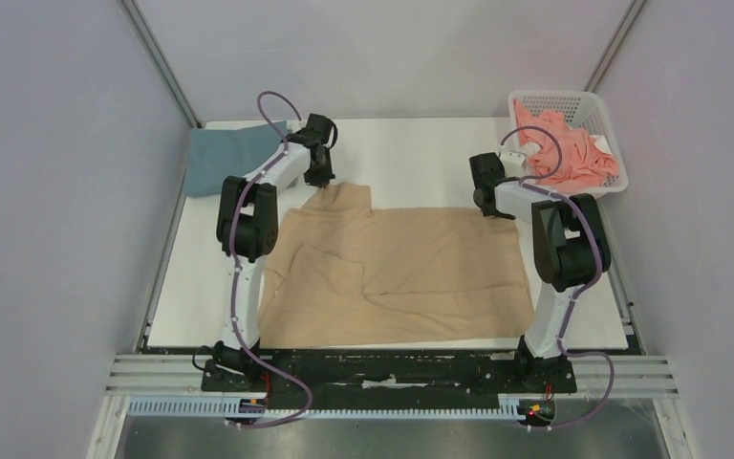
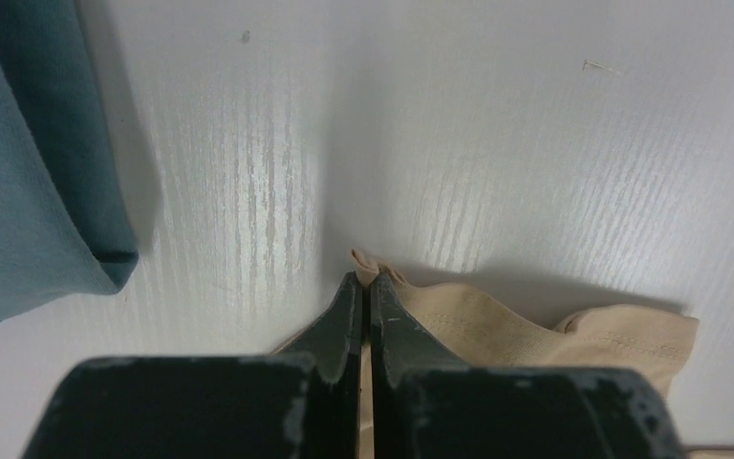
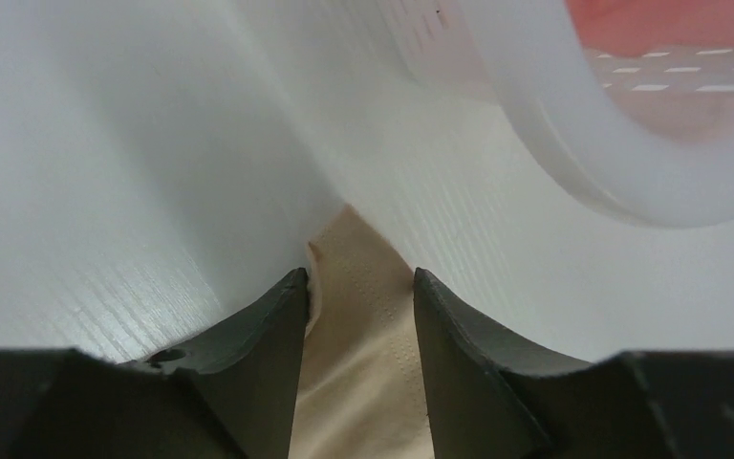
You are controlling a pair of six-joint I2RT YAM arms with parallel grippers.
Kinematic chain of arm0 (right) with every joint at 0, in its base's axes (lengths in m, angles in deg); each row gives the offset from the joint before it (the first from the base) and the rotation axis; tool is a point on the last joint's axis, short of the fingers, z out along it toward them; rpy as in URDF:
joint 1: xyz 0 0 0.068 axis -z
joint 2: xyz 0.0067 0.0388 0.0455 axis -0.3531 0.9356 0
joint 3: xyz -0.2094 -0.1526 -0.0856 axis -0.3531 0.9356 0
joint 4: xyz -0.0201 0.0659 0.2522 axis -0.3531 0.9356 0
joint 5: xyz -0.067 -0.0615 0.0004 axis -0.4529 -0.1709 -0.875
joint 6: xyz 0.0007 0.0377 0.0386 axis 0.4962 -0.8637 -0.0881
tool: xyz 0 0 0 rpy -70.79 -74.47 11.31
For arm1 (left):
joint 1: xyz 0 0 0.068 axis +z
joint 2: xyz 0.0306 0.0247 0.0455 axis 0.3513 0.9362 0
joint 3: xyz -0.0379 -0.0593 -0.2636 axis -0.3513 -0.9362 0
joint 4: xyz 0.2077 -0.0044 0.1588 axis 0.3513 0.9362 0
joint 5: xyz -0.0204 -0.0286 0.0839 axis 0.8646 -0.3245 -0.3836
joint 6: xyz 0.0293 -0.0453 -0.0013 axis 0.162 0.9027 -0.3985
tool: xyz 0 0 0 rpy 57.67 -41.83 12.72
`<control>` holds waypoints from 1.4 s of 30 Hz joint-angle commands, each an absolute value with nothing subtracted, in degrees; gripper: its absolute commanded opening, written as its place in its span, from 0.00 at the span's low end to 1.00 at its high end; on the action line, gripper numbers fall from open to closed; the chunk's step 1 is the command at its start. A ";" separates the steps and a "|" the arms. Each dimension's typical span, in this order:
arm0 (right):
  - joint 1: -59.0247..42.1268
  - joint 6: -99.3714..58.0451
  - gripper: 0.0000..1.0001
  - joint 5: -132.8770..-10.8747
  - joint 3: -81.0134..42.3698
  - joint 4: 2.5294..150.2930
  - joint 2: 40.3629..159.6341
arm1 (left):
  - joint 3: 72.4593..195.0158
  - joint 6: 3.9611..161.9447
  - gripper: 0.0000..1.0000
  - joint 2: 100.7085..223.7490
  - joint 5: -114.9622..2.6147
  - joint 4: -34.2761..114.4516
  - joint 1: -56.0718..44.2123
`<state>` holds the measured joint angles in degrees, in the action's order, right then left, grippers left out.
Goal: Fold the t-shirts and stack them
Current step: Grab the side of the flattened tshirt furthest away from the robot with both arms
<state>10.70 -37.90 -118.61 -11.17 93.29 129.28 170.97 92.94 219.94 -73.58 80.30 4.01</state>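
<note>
A tan t-shirt (image 1: 401, 273) lies spread out on the white table, one sleeve pointing to the far left. My left gripper (image 1: 320, 177) is at that sleeve, shut on a small pinch of the tan cloth (image 2: 535, 325) at its tips (image 2: 364, 279). My right gripper (image 1: 490, 206) is at the shirt's far right corner. Its jaws (image 3: 358, 277) stand apart on either side of the flat tan corner (image 3: 363, 382), not pinching it. A folded grey-blue t-shirt (image 1: 220, 158) rests at the far left (image 2: 29, 172). A coral pink t-shirt (image 1: 573, 153) is crumpled in the basket.
A white lattice basket (image 1: 597, 110) stands at the far right corner, its rim (image 3: 554, 124) close above and right of the right gripper. Grey walls enclose both sides and the back. The arms' bases sit on a rail at the near edge.
</note>
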 commanded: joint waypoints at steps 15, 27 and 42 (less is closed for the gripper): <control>10.97 -40.97 0.00 -115.97 -9.11 82.27 128.19 | 172.52 93.79 0.02 217.67 -72.17 78.62 7.09; 10.92 -35.68 0.00 -111.53 -11.12 72.35 128.00 | 185.65 91.25 0.02 223.83 -67.41 78.94 7.56; 8.10 -34.24 0.00 -107.68 2.16 72.39 114.80 | 164.96 90.53 0.02 209.82 -56.26 72.10 5.26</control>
